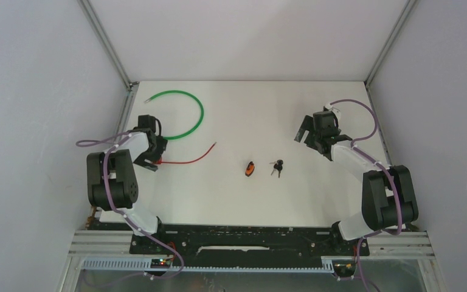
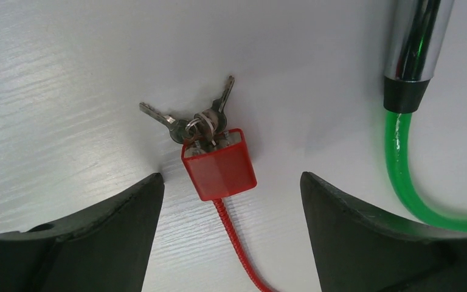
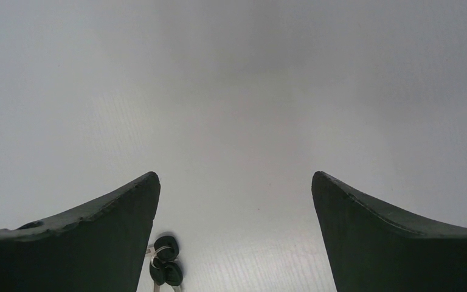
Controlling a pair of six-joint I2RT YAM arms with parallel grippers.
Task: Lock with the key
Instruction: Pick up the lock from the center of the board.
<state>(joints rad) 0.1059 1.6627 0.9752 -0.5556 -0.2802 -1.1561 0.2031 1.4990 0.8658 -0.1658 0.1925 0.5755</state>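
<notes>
While the left gripper [image 2: 230,177] is hovering with its 2 fingers spread wide, it is straddling the red plastic block-shaped lock body [image 2: 220,169] and touching nothing. That lock is lying flat on the white table [image 1: 249,109], with a thin red coiled cable [image 2: 238,246] running out of its near end. A bunch of small silver metal keys [image 2: 190,125] is sitting at its far end, and 1 of them seems to be seated in the keyhole. Just beside them, a green plastic-coated cable [image 2: 401,176] with a chrome end piece [image 2: 415,42] is curving away. The right gripper [image 3: 234,177] is hanging equally wide apart above bare table, well apart from the lock, with only three black-headed keys [image 3: 165,269] showing near its left finger. A small orange padlock [image 1: 250,168] is resting mid-table. The reach-and-grasp step appears to be in hand. Next, the left fingers are probably needing to clamp the red body squarely, so the seated key can be turned.
</notes>
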